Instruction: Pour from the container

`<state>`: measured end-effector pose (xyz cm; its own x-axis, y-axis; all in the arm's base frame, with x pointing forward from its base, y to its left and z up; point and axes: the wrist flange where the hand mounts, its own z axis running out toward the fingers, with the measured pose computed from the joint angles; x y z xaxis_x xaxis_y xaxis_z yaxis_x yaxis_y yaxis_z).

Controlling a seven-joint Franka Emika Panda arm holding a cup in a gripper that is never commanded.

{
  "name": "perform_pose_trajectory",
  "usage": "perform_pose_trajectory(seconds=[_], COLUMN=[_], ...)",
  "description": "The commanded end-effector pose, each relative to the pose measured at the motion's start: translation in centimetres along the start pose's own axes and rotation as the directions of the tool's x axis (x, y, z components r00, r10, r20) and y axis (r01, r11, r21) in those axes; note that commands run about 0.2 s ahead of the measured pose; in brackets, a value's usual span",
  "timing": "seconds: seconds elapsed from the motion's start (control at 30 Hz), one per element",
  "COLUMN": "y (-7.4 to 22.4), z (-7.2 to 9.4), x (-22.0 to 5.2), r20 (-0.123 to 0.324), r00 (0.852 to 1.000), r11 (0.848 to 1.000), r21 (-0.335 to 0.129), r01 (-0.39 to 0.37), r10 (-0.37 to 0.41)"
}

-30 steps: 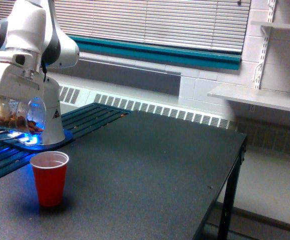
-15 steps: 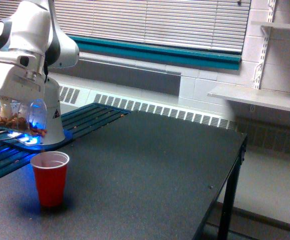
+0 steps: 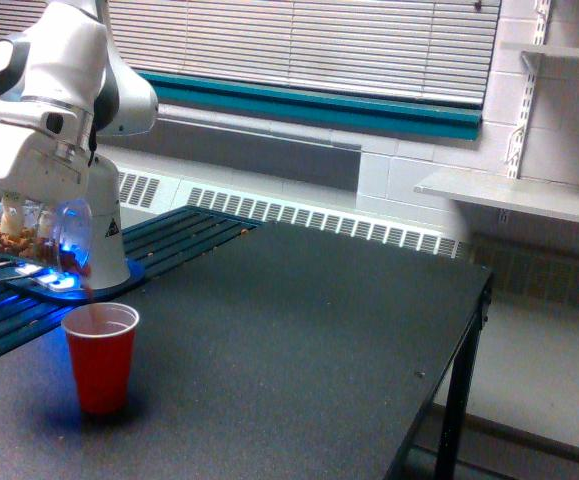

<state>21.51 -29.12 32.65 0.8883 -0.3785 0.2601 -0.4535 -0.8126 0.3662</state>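
Observation:
The clear container [image 3: 29, 238] with brown crumbly bits inside lies nearly on its side in the exterior view's left, its mouth toward the right and tipped slightly down. My gripper [image 3: 11, 212] is shut on it from the side, under the white arm. A few bits sit at the mouth rim. The red cup [image 3: 100, 356] stands upright on the black table [image 3: 299, 340], just below and to the right of the container's mouth. I cannot see to the bottom of the cup.
The arm's white base [image 3: 104, 255] stands on a blue-lit plate behind the cup. Dark slatted panels [image 3: 184, 235] lie at the table's back left. The table's right edge [image 3: 474, 320] drops to the floor. A shelf [image 3: 514, 195] hangs on the far wall.
The arm has tilted the container a little further, its mouth dipping lower toward the red cup. The brown bits have slid toward the mouth. The cup has not moved.

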Motion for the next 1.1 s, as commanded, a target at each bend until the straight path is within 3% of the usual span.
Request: perform_pose_trajectory(seconds=[0.03, 1.1], y=[0.44, 0.03], z=[0.18, -0.06], x=[-0.12, 0.66], r20=[0.009, 0.032], r00=[1.0, 0.997], r11=[1.0, 0.995], r21=[-0.02, -0.072], r01=[-0.004, 0.066], r10=[0.004, -0.064])
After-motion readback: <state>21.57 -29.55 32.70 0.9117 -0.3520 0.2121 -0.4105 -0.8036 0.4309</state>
